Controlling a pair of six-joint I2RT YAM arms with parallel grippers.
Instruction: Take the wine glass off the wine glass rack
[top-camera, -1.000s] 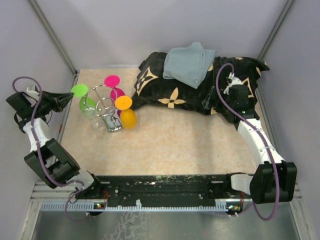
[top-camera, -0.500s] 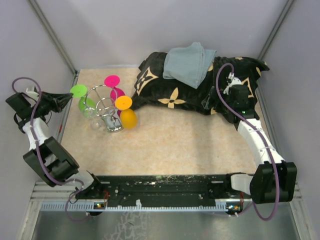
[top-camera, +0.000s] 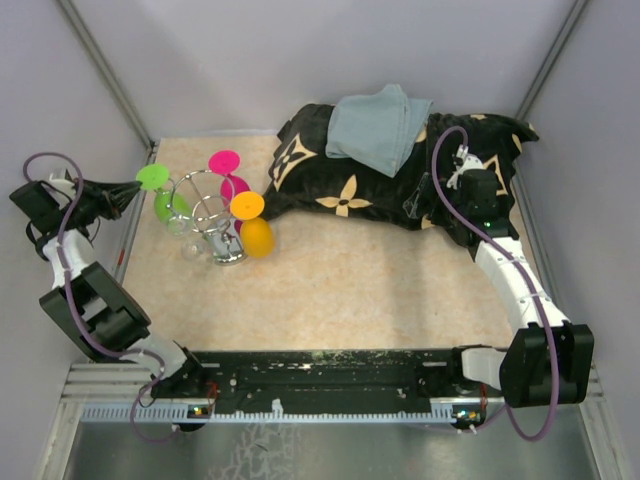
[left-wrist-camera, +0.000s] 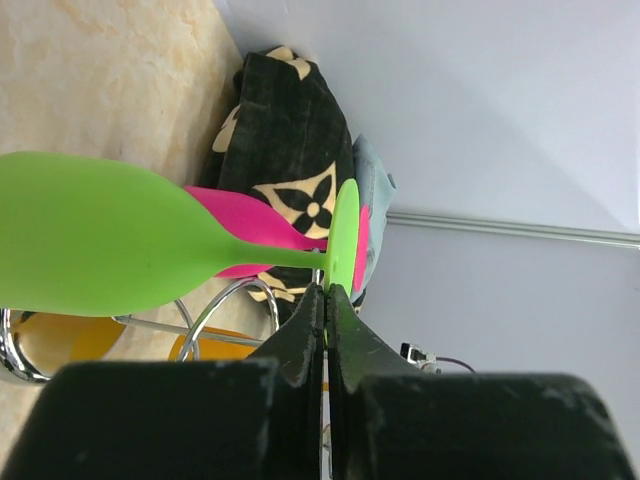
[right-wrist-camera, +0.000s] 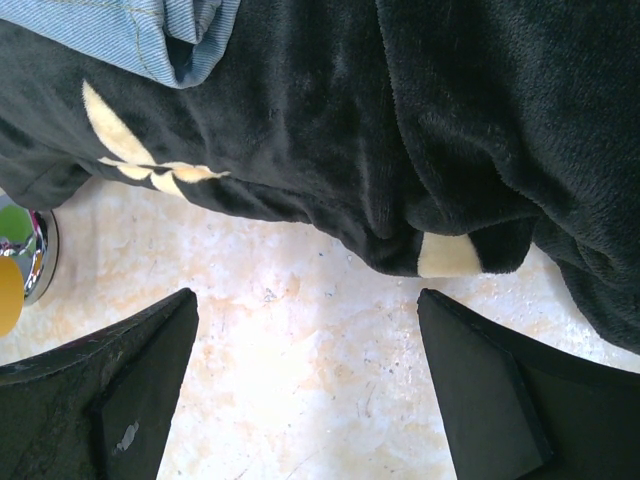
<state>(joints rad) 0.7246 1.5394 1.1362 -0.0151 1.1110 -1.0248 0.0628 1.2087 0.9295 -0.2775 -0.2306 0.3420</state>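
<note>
A green wine glass (top-camera: 166, 203) hangs upside down at the left edge of the chrome wine glass rack (top-camera: 222, 245). My left gripper (top-camera: 135, 188) is shut on the rim of its round foot. In the left wrist view the closed fingertips (left-wrist-camera: 327, 295) pinch the thin green disc, and the glass's bowl (left-wrist-camera: 100, 235) stretches left above a chrome loop (left-wrist-camera: 215, 305). A pink glass (top-camera: 225, 165) and an orange glass (top-camera: 255, 232) hang on the same rack. My right gripper (top-camera: 418, 205) stands open over bare table (right-wrist-camera: 308, 300), holding nothing.
A black blanket with cream flower motifs (top-camera: 380, 180) lies across the back right, with a folded blue-grey cloth (top-camera: 378, 128) on top. Its edge is just beyond the right fingers (right-wrist-camera: 480, 380). Enclosure walls stand close on the left and right.
My left arm has drawn a little leftward, taking the green glass with it by the foot. The right arm has not moved.
</note>
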